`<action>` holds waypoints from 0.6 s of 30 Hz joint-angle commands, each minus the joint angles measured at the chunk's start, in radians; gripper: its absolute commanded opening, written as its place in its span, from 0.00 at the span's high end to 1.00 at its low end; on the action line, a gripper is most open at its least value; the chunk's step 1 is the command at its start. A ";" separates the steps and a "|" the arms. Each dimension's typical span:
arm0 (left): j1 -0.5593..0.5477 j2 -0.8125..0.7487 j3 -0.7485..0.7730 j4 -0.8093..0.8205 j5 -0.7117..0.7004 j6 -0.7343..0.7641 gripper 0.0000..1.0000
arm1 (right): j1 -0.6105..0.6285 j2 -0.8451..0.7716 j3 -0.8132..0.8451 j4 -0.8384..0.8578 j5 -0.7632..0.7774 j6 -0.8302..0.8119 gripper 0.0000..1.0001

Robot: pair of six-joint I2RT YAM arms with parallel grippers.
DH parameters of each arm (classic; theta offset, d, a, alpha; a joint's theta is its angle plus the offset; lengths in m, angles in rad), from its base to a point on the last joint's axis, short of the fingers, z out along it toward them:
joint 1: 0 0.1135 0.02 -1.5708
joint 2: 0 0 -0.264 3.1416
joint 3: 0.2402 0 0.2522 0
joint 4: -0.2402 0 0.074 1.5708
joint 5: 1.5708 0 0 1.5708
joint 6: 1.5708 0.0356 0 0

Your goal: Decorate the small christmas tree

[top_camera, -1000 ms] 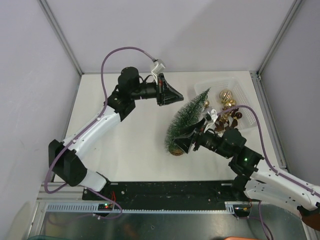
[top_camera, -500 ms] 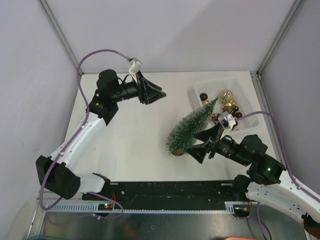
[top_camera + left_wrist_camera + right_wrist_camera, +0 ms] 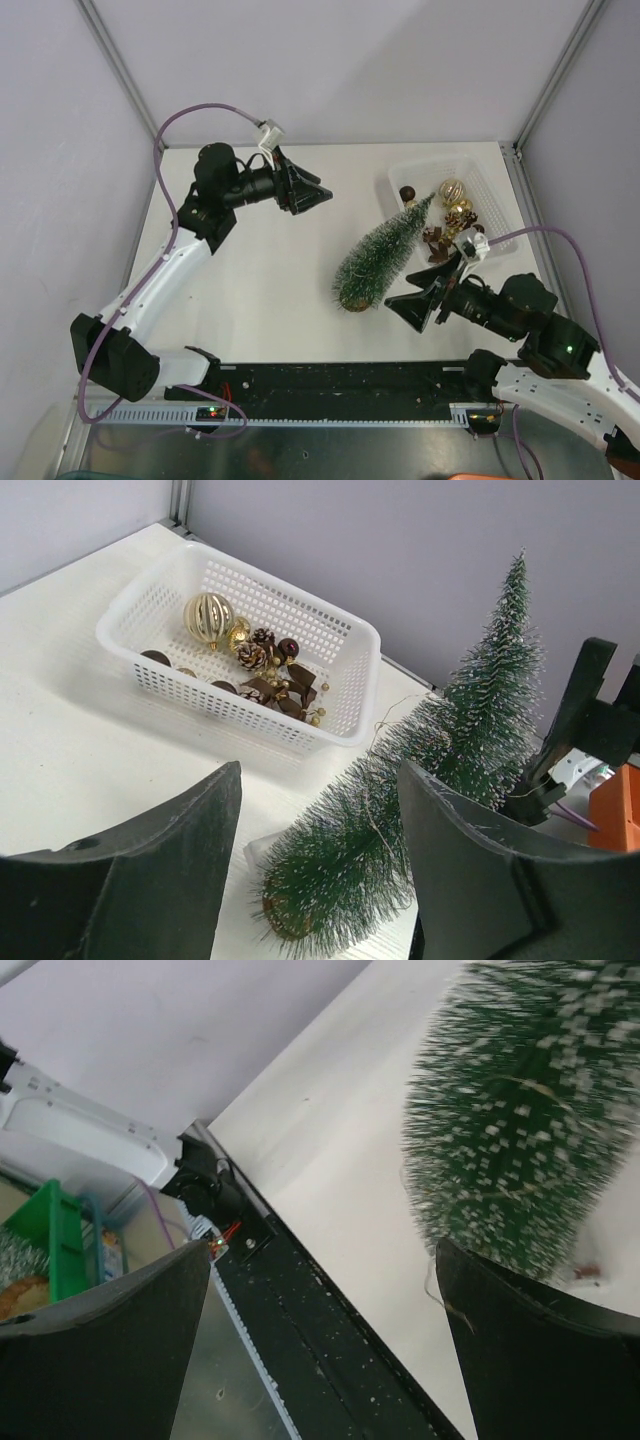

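Right gripper (image 3: 410, 308) backed off toward lower right, jaws spread, empty; tree (image 3: 385, 255) free mid-frame, decorating can start. Left gripper (image 3: 315, 198) upper left, likewise spread, empty.

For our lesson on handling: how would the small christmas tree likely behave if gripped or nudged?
The small christmas tree probably tips easily: a tall slim cone on a small wooden base. Its frosted bristles look soft, so a grip would likely sink in before holding firmly.
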 commanded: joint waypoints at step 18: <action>0.006 -0.030 -0.030 0.000 0.068 0.043 0.23 | 0.006 -0.016 0.275 -0.311 0.629 0.077 0.01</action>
